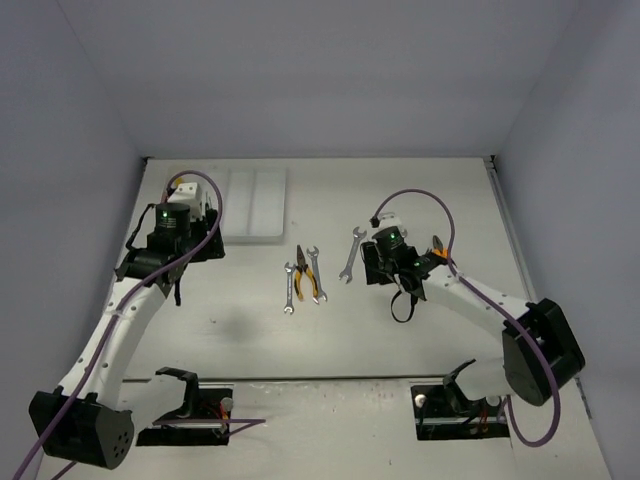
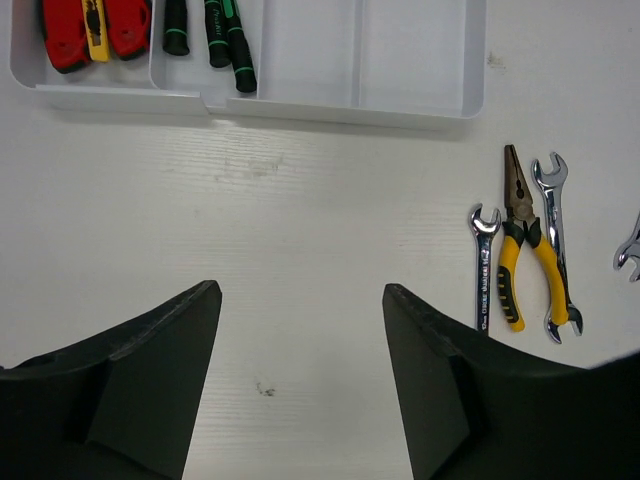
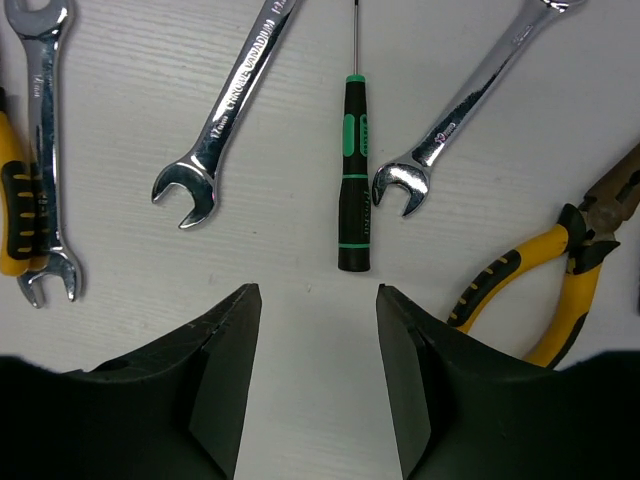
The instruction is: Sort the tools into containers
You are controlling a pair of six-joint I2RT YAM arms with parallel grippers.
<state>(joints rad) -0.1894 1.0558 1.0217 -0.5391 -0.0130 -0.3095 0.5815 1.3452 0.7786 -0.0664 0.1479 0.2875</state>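
Note:
The white tray [image 2: 420, 100] lies along the top of the left wrist view. Red and yellow utility knives [image 2: 95, 30] fill its leftmost compartment and green-and-black screwdrivers [image 2: 225, 40] the one beside it. My left gripper [image 2: 300, 290] is open over bare table short of the tray, holding nothing. My right gripper [image 3: 317, 292] is open and empty, just short of the handle end of a green-and-black screwdriver [image 3: 353, 170]. Silver wrenches [image 3: 230, 110] [image 3: 470, 100] lie either side of the screwdriver. Yellow-handled pliers [image 3: 560, 280] lie to its right.
Mid-table, yellow-handled pliers [image 1: 308, 275] lie between two wrenches [image 1: 289, 290] [image 1: 316, 268]. Another wrench [image 1: 351, 255] lies left of the right wrist. The tray [image 1: 255, 203] sits at the back, right of the left arm. Grey walls close in the table on three sides.

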